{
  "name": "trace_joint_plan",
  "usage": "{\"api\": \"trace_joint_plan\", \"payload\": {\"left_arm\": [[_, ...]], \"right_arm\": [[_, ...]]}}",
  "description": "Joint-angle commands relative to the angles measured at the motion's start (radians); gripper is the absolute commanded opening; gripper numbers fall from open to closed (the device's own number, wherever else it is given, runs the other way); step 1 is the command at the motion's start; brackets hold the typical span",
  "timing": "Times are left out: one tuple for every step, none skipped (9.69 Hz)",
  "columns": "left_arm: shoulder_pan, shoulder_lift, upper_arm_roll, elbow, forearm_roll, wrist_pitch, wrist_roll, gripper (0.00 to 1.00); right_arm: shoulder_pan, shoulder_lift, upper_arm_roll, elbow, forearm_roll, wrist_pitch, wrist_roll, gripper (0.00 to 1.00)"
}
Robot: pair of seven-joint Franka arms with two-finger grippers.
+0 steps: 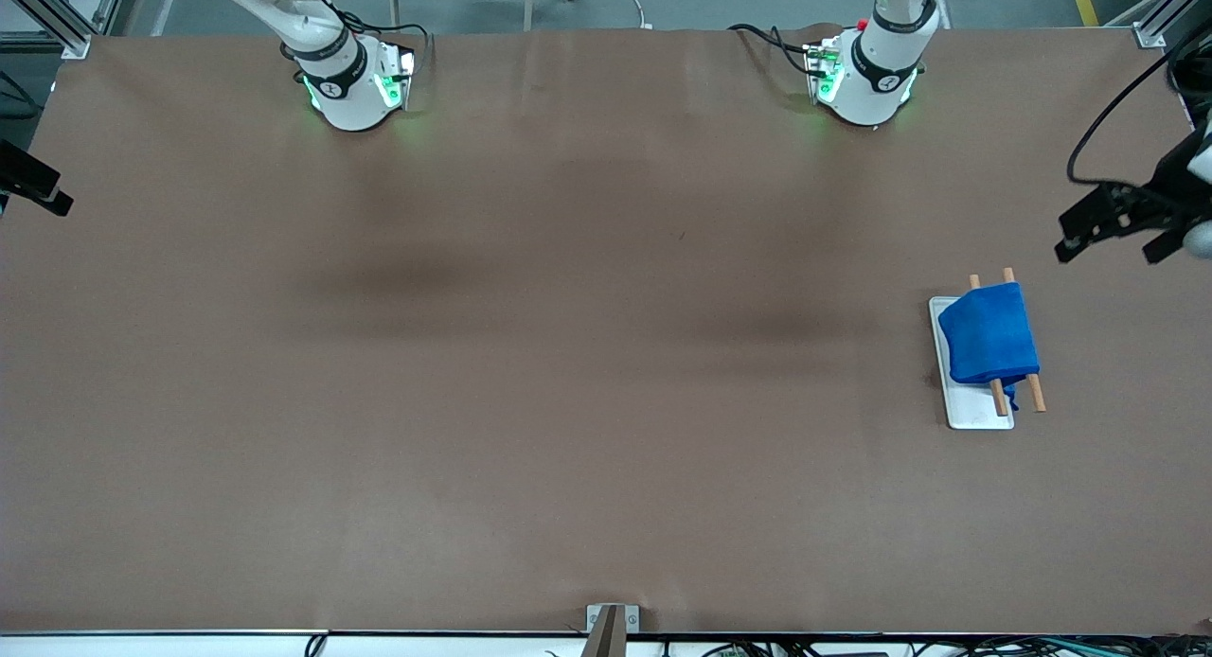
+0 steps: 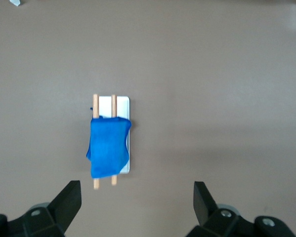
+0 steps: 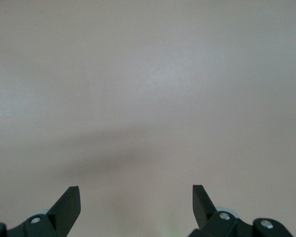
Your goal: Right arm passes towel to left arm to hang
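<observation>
The blue towel (image 1: 989, 340) hangs folded over two wooden rods (image 1: 1035, 392) on a white tray (image 1: 975, 411) toward the left arm's end of the table. My left gripper (image 1: 1113, 245) is open and empty, up in the air over the table's edge beside the tray. Its wrist view shows the towel (image 2: 108, 148) on the tray (image 2: 122, 106), apart from its open gripper (image 2: 137, 197). My right gripper (image 1: 33, 186) is at the right arm's end of the table, mostly cut off by the picture edge. In its wrist view it is open (image 3: 136, 197) and empty over bare table.
The brown table top (image 1: 568, 354) is bare apart from the tray. Both arm bases (image 1: 350, 79) stand along the edge farthest from the front camera. A small bracket (image 1: 611, 624) sits at the nearest edge.
</observation>
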State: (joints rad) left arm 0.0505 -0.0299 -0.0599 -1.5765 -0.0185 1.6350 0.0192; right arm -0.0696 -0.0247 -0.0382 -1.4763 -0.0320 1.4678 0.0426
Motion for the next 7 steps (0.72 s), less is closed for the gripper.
{"api": "trace_joint_plan", "payload": {"left_arm": [[-0.012, 0.025, 0.005, 0.023, 0.005, -0.09, -0.008, 1.0], [-0.027, 0.013, 0.008, 0.013, -0.001, -0.09, -0.025, 1.0], [-0.035, 0.008, 0.008, 0.007, 0.0, -0.09, -0.062, 1.0], [-0.044, 0.005, 0.008, -0.002, 0.0, -0.09, -0.07, 1.0], [-0.044, 0.004, 0.009, -0.002, -0.001, -0.09, -0.059, 1.0], [-0.044, 0.004, 0.024, -0.003, -0.035, -0.092, -0.042, 1.0], [-0.044, -0.004, 0.034, -0.011, -0.056, -0.095, -0.024, 1.0]], "right_arm": [[0.004, -0.017, -0.006, -0.015, 0.004, 0.006, -0.01, 1.0], [0.004, -0.017, -0.006, -0.015, 0.004, 0.006, -0.009, 1.0], [0.002, -0.017, -0.006, -0.013, 0.021, 0.005, -0.007, 1.0], [0.002, -0.017, -0.008, -0.013, 0.032, 0.005, -0.013, 1.0], [0.002, -0.017, -0.008, -0.013, 0.035, 0.003, -0.009, 1.0], [-0.001, -0.017, -0.008, -0.013, 0.035, 0.005, -0.009, 1.0], [-0.001, -0.017, -0.008, -0.013, 0.037, 0.005, -0.007, 1.0]]}}
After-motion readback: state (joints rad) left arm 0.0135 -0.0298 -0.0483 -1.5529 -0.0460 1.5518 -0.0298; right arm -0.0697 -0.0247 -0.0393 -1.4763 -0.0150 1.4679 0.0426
